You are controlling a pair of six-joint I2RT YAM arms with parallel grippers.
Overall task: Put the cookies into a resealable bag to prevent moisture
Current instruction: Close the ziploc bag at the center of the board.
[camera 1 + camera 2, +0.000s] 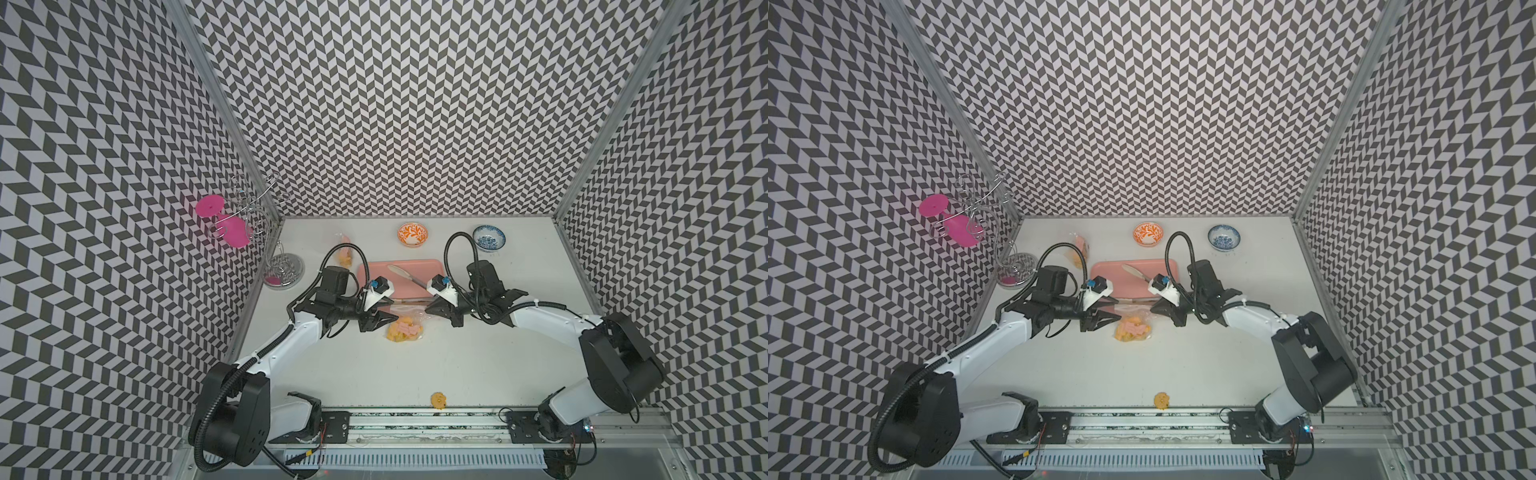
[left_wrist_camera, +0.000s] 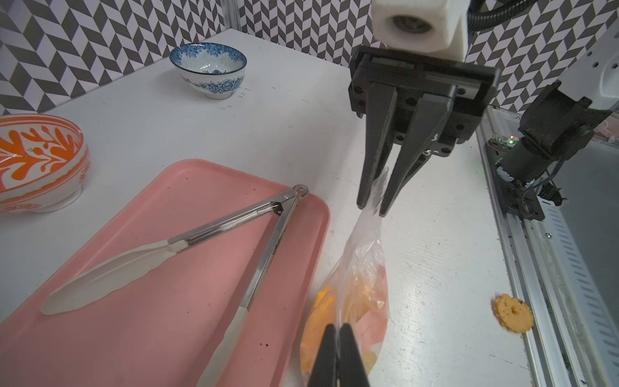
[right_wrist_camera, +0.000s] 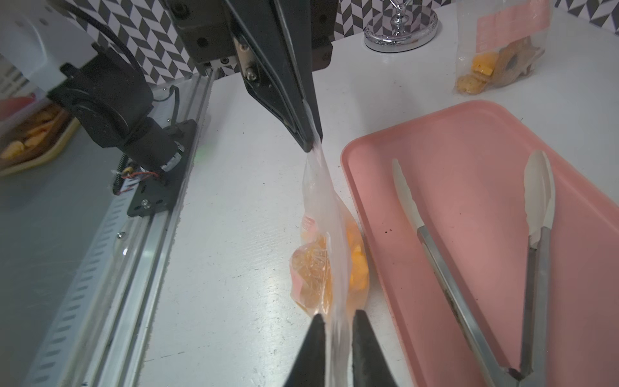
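A clear resealable bag hangs stretched between my two grippers, just in front of the pink tray. Yellow-orange cookies fill its sagging bottom, which rests on the table. My left gripper is shut on one end of the bag's top edge. At the other end my right gripper pinches the bunched plastic between its fingers. One round cookie lies loose by the table's front edge.
The pink tray holds metal tongs. An orange bowl and a blue bowl stand at the back. Back left lie another bag of cookies and a wire stand with pink cups. A metal rail runs along the front.
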